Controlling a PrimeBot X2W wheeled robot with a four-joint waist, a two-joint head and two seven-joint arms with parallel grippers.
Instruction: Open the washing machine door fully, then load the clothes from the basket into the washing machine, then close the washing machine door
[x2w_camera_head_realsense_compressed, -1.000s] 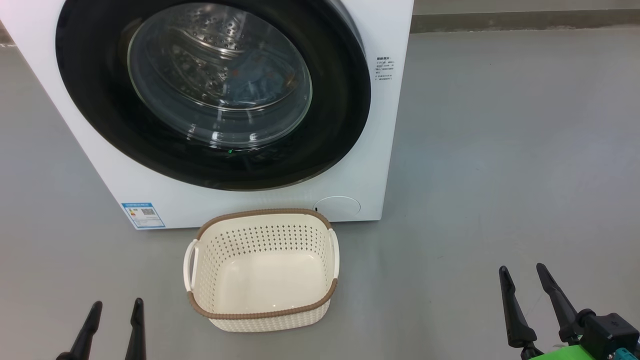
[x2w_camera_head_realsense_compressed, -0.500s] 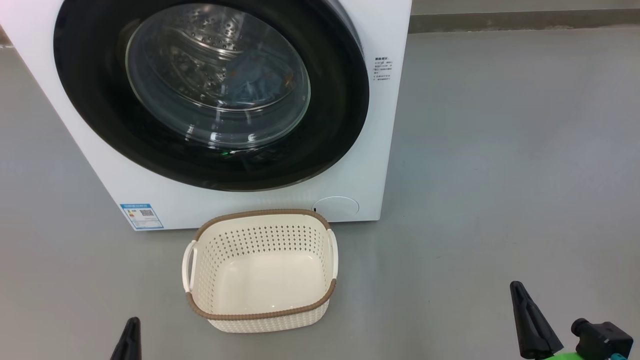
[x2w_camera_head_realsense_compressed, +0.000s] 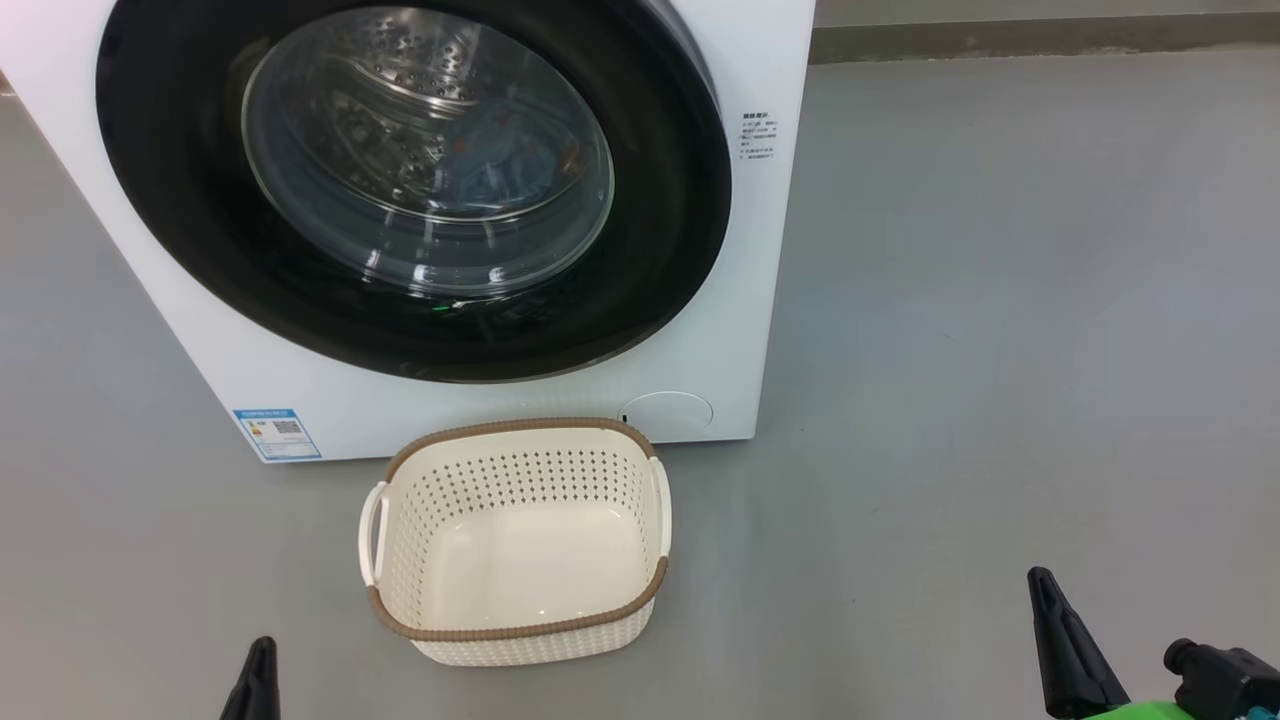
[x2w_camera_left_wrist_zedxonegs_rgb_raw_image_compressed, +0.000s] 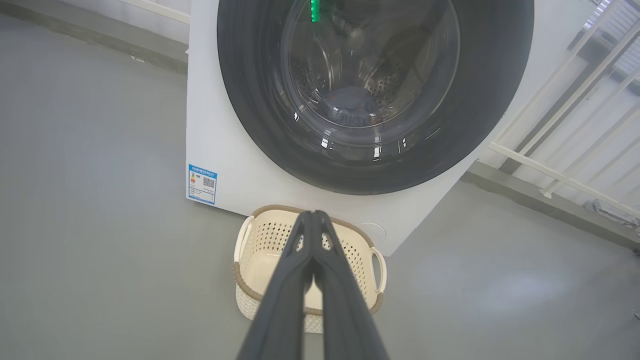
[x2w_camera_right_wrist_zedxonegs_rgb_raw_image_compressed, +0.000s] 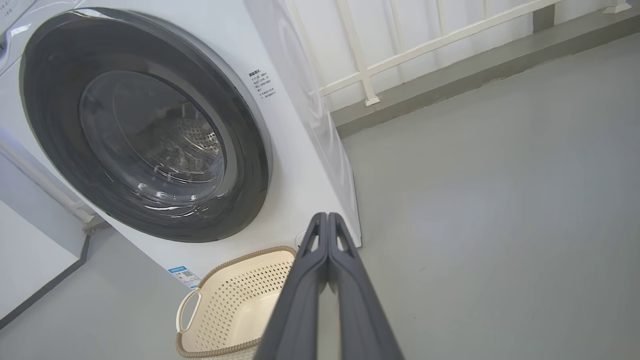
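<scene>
Pinched shut on nothing: left gripper (x2w_camera_head_realsense_compressed: 259, 668) lower left, right gripper (x2w_camera_head_realsense_compressed: 1048, 615) lower right. Up-frame at upper left, closed washing machine door (x2w_camera_head_realsense_compressed: 170, 200), nearer left gripper.

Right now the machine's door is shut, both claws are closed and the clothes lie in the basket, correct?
Not quite: the basket is empty. The head view shows the clothes inside the washing machine, behind the shut door. The left claw and right claw are closed.

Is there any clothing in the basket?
No, the basket has a bare floor; the clothes lie behind the glass of the shut door.
</scene>
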